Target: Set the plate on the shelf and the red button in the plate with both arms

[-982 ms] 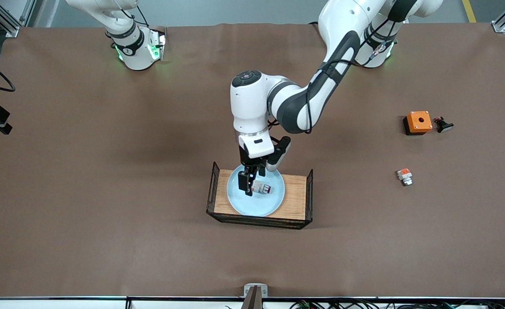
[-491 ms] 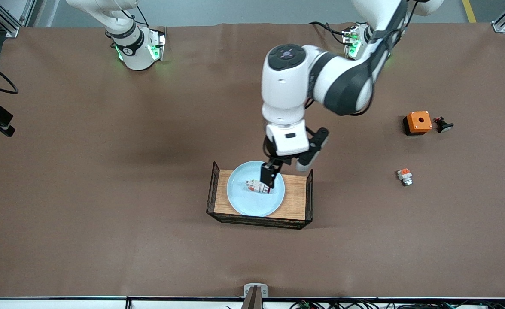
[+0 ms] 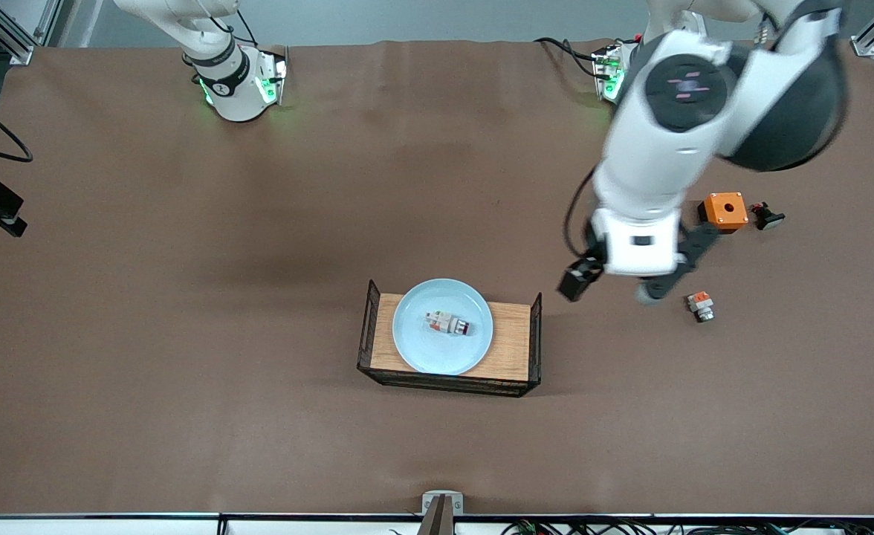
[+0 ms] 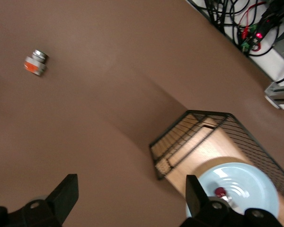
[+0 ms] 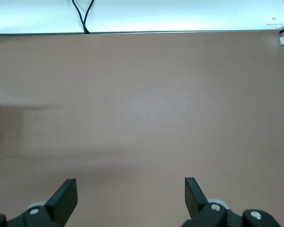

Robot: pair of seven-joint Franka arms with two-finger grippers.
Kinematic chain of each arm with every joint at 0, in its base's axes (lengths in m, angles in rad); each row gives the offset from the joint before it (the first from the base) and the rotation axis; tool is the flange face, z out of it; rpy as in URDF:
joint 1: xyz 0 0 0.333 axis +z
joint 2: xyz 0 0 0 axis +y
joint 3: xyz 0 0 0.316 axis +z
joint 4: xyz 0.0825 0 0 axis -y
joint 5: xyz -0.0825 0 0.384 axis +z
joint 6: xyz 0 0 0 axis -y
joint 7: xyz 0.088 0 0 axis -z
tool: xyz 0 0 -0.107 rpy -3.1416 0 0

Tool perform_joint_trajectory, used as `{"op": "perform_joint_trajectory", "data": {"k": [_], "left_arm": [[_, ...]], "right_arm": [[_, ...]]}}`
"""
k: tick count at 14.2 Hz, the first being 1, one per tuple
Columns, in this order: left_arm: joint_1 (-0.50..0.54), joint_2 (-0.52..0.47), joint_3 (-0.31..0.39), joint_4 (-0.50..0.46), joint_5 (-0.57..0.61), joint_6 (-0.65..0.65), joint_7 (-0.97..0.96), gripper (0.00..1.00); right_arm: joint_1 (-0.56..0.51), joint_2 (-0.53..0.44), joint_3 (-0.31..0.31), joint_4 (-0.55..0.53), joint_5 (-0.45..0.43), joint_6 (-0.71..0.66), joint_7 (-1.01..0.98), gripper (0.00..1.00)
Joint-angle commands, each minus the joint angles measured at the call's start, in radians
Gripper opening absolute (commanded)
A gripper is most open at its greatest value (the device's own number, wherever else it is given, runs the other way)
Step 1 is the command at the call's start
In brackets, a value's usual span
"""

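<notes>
The pale-blue plate (image 3: 423, 348) lies on a wooden tray (image 3: 514, 348) with black mesh ends, near the table's middle. The red button (image 3: 448, 323) lies on its side in the plate. My left gripper (image 3: 612, 288) is open and empty, up over bare table between the tray and a stubby white part. In the left wrist view the left gripper (image 4: 131, 198) is open, with the plate (image 4: 258, 189), the red button (image 4: 220, 192) and the tray's mesh end (image 4: 180, 142) to one side. My right gripper (image 5: 131, 194) is open and empty over bare table; that arm waits.
A stubby white part with an orange top (image 3: 700, 305) lies toward the left arm's end, also in the left wrist view (image 4: 35, 63). An orange box with a hole (image 3: 724, 211) and a small black part (image 3: 768, 217) lie farther from the front camera.
My left gripper has let go of the red button in the plate, risen, and swung toward the left arm's end of the table. The button and plate stay put.
</notes>
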Motion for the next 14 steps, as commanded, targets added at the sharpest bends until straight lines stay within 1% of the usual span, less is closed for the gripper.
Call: {"op": "perform_joint_trajectory", "data": {"k": [1, 3, 7, 9, 11, 14], "left_arm": [[0.125, -0.083, -0.008, -0.024, -0.069, -0.112, 0.251, 1.0], [0.224, -0.123, -0.008, -0.024, -0.106, -0.195, 0.435, 1.0], [0.367, -0.171, -0.008, -0.024, -0.138, -0.268, 0.72, 1.0], [0.419, -0.191, -0.008, -0.026, -0.152, -0.296, 0.862, 1.0], [0.443, -0.205, -0.006, -0.024, -0.152, -0.327, 0.982, 1.0], [0.443, -0.255, -0.008, -0.024, -0.151, -0.335, 0.988, 1.0]], "right_arm": [[0.001, 0.011, 0.004, 0.023, -0.013, -0.007, -0.001, 1.0], [0.001, 0.011, 0.004, 0.023, -0.013, -0.007, -0.001, 1.0], [0.001, 0.009, 0.004, 0.023, -0.013, -0.007, -0.001, 1.0], [0.001, 0.011, 0.004, 0.023, -0.013, -0.007, -0.001, 1.0], [0.001, 0.011, 0.004, 0.023, -0.013, -0.009, -0.001, 1.0], [0.001, 0.011, 0.004, 0.023, -0.013, -0.009, -0.001, 1.0]]}}
